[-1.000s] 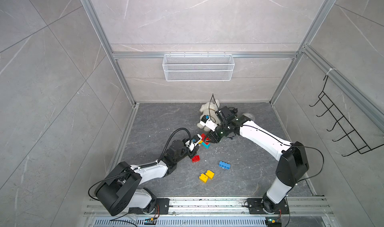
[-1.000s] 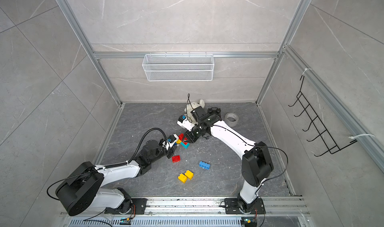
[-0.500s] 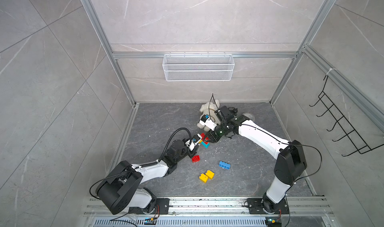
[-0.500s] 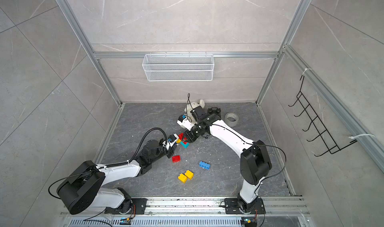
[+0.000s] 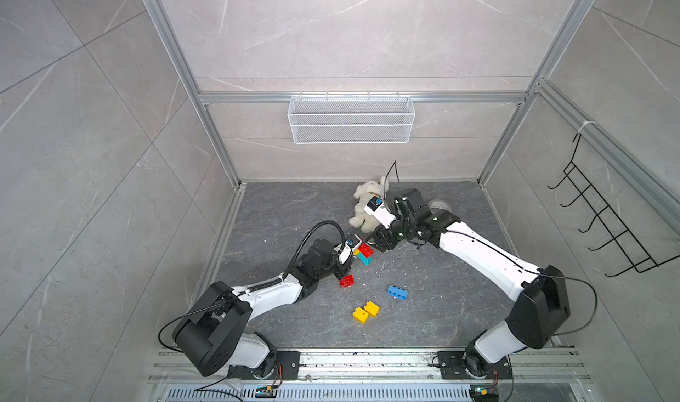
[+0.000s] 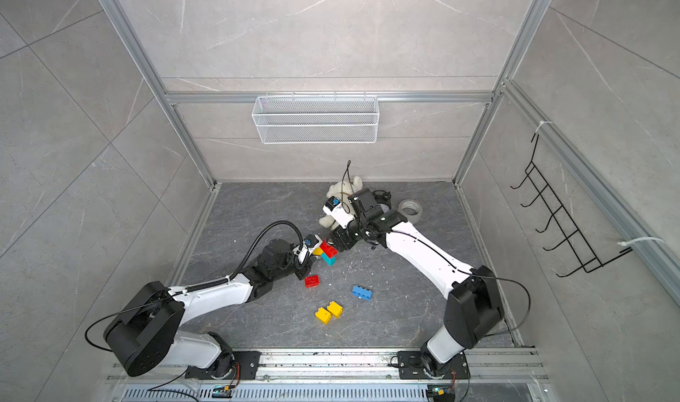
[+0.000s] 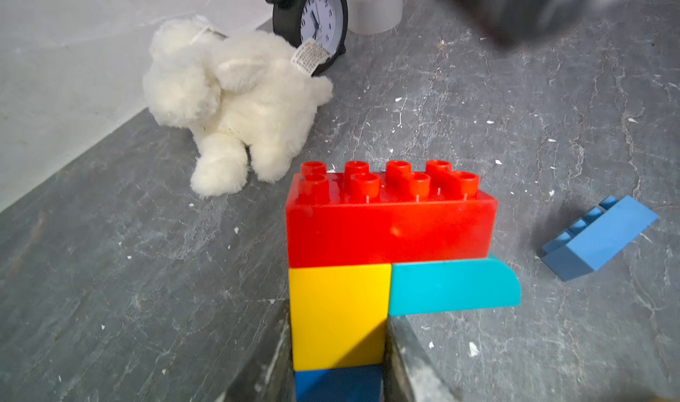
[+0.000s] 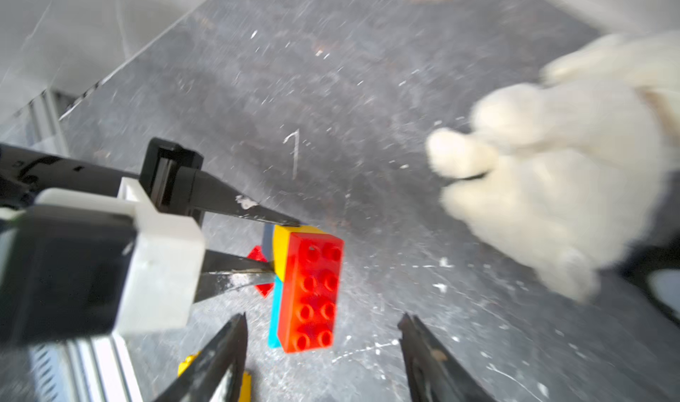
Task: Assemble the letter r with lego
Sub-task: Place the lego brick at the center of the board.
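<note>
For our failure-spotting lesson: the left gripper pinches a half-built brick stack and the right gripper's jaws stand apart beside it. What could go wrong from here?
1. The left gripper holds the stack only around the small yellow plastic brick; the long red studded brick and teal curved brick overhang sideways, so a push there might twist it loose.
2. The open right gripper sits close to the red brick's end and may snag it when withdrawing.

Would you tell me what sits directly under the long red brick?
A yellow brick and a teal brick, side by side, with a blue brick below the yellow one. The blue brick's lower part is cut off inside the left hand, so anything beneath is unseen.
</note>
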Robot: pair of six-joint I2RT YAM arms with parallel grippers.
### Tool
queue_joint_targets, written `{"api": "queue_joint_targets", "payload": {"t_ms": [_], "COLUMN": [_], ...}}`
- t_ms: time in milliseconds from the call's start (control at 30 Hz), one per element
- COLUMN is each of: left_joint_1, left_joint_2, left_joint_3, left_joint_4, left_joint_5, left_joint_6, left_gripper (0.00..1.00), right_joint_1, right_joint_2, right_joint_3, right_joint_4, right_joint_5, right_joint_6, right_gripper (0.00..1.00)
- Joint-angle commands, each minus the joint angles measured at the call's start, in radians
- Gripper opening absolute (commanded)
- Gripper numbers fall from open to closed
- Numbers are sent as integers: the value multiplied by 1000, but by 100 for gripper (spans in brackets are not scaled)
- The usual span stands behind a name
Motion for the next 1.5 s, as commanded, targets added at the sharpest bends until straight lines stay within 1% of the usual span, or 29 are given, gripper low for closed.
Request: {"api": "queue_joint_targets", "payload": {"t_ms": [0, 100, 167, 333, 500, 633, 833, 867, 933, 967, 1000, 1033, 1067, 1100, 1167, 1233, 1267, 1333, 1400, 1467], "left_joint_1": [26, 65, 90, 112, 124, 127, 133, 133, 133, 135, 137, 140, 144, 148, 157, 161, 162, 163, 170, 182], "left_joint_2": [20, 67, 117, 222, 309, 405, 502, 508, 505, 492, 465, 425, 385, 332, 226, 93, 35, -105, -221, -317], "left_joint_3": [65, 158, 235, 364, 465, 572, 680, 693, 699, 694, 679, 652, 625, 591, 528, 441, 397, 292, 208, 153], "left_joint_4": [-145, -288, -402, -557, -648, -746, -813, -820, -819, -811, -790, -756, -722, -678, -612, -517, -471, -353, -252, -203], "left_joint_5": [-9, -78, -82, -45, -29, -27, -32, -31, -32, -37, -36, -24, -11, -3, 8, -12, -18, -57, -76, -110], "left_joint_6": [-90, -185, -219, -242, -245, -230, -227, -225, -228, -234, -244, -252, -257, -267, -285, -301, -304, -327, -356, -408], "left_gripper": [29, 29, 30, 33, 35, 42, 50, 54, 66, 71, 78, 85, 96, 100, 100, 100, 100, 100, 100, 100], "right_joint_1": [-10, -13, -12, -14, -14, -14, -14, -14, -14, -13, -10, -4, 2, 13, 49, 131, 174, 270, 332, 365], "right_joint_2": [-77, -80, -73, -89, -104, -121, -149, -154, -171, -181, -192, -205, -212, -215, -209, -200, -194, -163, -129, -109], "right_joint_3": [-67, -88, -98, -140, -176, -219, -265, -269, -273, -277, -285, -301, -313, -322, -331, -346, -349, -345, -345, -366], "right_joint_4": [110, 117, 119, 151, 148, 151, 152, 150, 135, 130, 126, 126, 121, 103, 44, -10, -27, -61, -87, -91], "right_joint_5": [102, 105, 106, 109, 97, 81, 63, 61, 46, 31, 12, -1, -12, -16, 11, 67, 96, 116, 154, 181], "right_joint_6": [38, 42, 53, 68, 67, 73, 86, 85, 79, 70, 64, 62, 59, 53, 43, 53, 76, 128, 189, 229], "right_gripper": [70, 70, 70, 70, 70, 69, 69, 69, 68, 68, 68, 68, 68, 68, 66, 63, 60, 56, 54, 54]}}
